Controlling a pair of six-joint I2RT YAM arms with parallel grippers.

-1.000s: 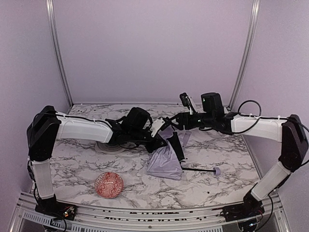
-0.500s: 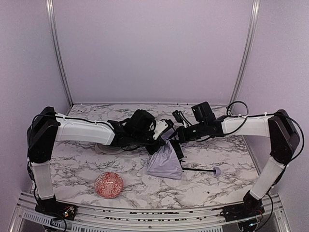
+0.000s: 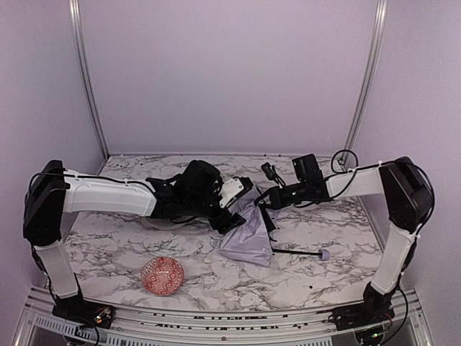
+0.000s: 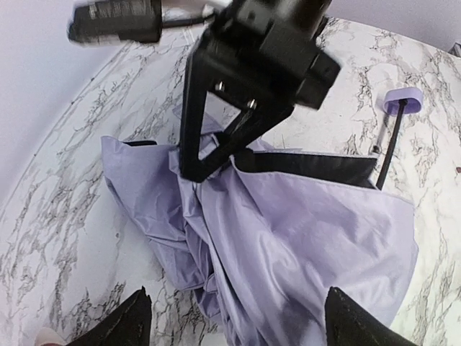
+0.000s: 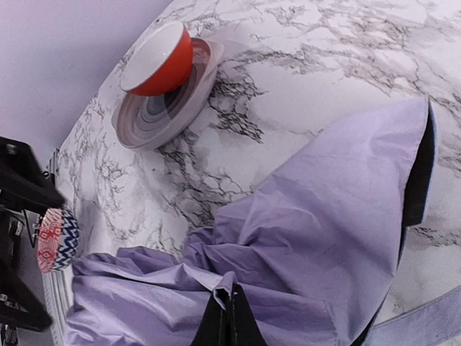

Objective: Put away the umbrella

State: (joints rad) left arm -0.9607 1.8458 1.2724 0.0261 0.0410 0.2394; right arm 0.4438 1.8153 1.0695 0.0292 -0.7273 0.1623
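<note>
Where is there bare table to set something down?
Bare marble: front right, between the umbrella and the table edge; also right of the red patterned bowl. Crowded at centre, around the left gripper and right gripper.

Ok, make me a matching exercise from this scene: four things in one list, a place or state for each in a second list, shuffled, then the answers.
Things:
1 umbrella
2 patterned bowl
3 left claw
4 right claw

Places or states:
A shut, pinching the umbrella
B open, above the umbrella
C lying crumpled on the table
D near the front edge, left of the umbrella

Pairs: 1-C, 2-D, 3-B, 4-A
</note>
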